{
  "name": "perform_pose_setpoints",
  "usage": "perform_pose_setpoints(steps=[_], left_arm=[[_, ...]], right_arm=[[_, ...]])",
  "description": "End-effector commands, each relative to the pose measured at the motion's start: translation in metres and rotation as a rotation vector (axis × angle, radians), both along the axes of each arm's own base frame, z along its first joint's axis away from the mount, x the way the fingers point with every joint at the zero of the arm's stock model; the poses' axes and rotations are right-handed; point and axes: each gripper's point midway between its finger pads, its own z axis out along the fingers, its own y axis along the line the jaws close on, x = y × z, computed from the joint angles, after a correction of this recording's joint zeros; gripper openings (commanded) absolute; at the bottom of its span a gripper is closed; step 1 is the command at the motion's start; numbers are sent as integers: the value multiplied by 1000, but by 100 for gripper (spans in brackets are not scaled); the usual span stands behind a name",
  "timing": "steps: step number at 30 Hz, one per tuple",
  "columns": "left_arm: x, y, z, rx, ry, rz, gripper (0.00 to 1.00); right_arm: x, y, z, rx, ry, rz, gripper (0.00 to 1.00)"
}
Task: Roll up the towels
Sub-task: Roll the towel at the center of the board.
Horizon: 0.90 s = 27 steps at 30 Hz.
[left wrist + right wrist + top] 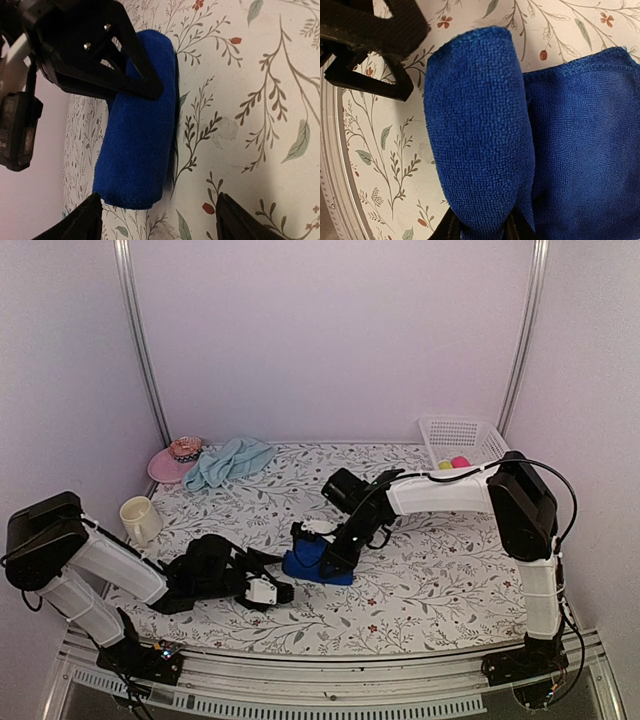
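A floral-print table (pixel 440 580) holds two towels: the royal blue towel (pixel 318 565) partly rolled at centre, the aqua towel (pixel 228 461) crumpled at 11 o'clock. Of two grippers, the right gripper (pixel 335 556) pinches the blue roll — the left gripper (pixel 283 592), fingers spread, sits just at its 7 o'clock.

ahead of my left gripper (pixel 280 592): blue towel (pixel 300 565), my right gripper (pixel 330 555) clamped on it | table (pixel 450 580) right of towel: free | mug (pixel 140 518) beside left arm (pixel 120 565)
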Motion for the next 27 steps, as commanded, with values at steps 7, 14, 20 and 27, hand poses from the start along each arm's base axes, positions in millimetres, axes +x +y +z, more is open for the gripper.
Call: perform_pose_setpoints(steps=[7, 14, 20, 27], left_arm=[[7, -26, 16, -39, -31, 19, 78], [3, -28, 1, 28, 45, 12, 65], [-6, -24, -12, 70, 62, -7, 53], [-2, -24, -25, 115, 96, 23, 33]], right_arm=[[-45, -13, -16, -23, 196, 73, 26], [-41, -14, -15, -26, 176, 73, 28], [-38, -14, -15, -26, 171, 64, 30], [-36, -16, -16, -33, 162, 63, 31]])
